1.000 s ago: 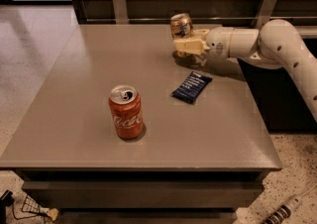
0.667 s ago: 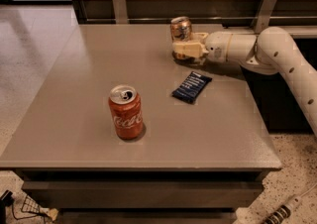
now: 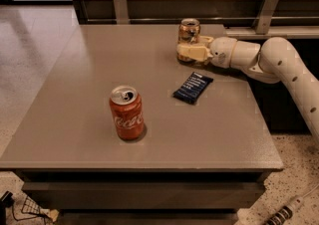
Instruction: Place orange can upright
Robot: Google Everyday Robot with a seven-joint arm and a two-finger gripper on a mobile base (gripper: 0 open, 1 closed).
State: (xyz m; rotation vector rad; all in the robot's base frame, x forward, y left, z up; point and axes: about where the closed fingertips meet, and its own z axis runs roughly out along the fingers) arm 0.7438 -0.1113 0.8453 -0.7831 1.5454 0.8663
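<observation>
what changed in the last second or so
The tool, closed on the upright orange can, has come down slightly toward the far right part of the table, taking the can with it. Nothing was let go. The red can and the dark snack bar stayed where they were.

I have the arm (image 3: 286,67) reaching in from the right edge of the frame, its white, dotted forearm arching up and then bending down toward the left. The rounded wrist (image 3: 227,52) lies nearly level, right of centre in the upper part of the frame. My gripper (image 3: 191,47) points left, held low and sideways at upper centre.
</observation>
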